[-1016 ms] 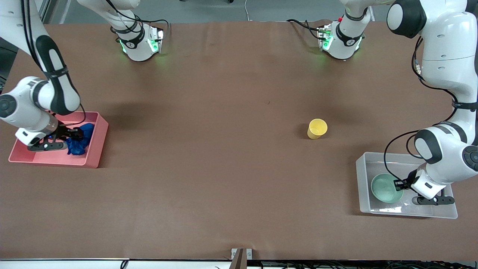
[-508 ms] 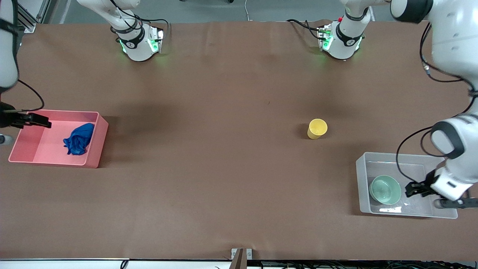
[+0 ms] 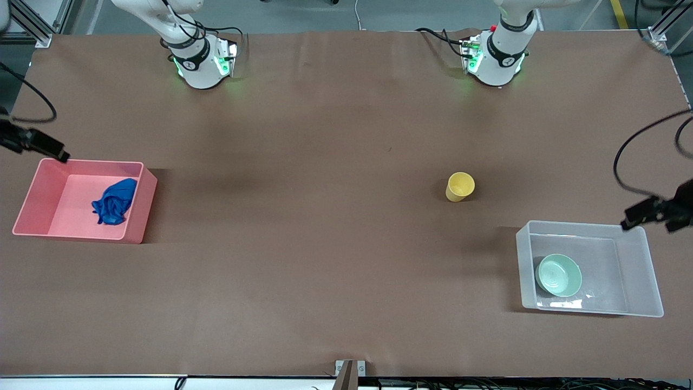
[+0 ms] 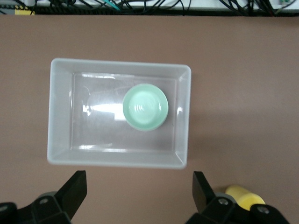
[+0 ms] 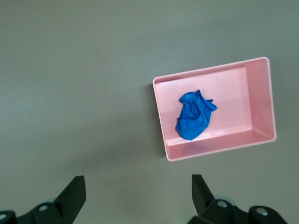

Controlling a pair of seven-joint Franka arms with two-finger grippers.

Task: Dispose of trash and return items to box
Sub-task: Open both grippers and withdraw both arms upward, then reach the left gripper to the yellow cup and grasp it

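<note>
One cup, one bowl, one wad, two tubs.
Mint-green round bowl point(image 3: 559, 275) inside clear plastic tub point(image 3: 644, 254) under spread-fingered left gripper point(image 4: 140, 196); small yellow plastic cup point(image 3: 459, 186) outside, on the table; blue cloth wad point(image 5: 194, 115) inside pink opaque tub point(image 5: 261, 100) under spread-fingered right gripper point(image 5: 138, 196).

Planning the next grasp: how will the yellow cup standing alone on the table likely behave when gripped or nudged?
The yellow cup looks like small thin plastic, so probably light and slightly springy under pinch. It stands upright and open, so a sideways nudge could tip it; being round, it might then roll on the table.

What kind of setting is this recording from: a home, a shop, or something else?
Most likely a robotics lab bench. Two arm bases are bolted along one edge of a brown-covered table, aluminium framing and loose cables sit at its edges, and the only items are staged props: a pink tub, a clear box, a yellow cup, a mint-green bowl, a blue cloth.
</note>
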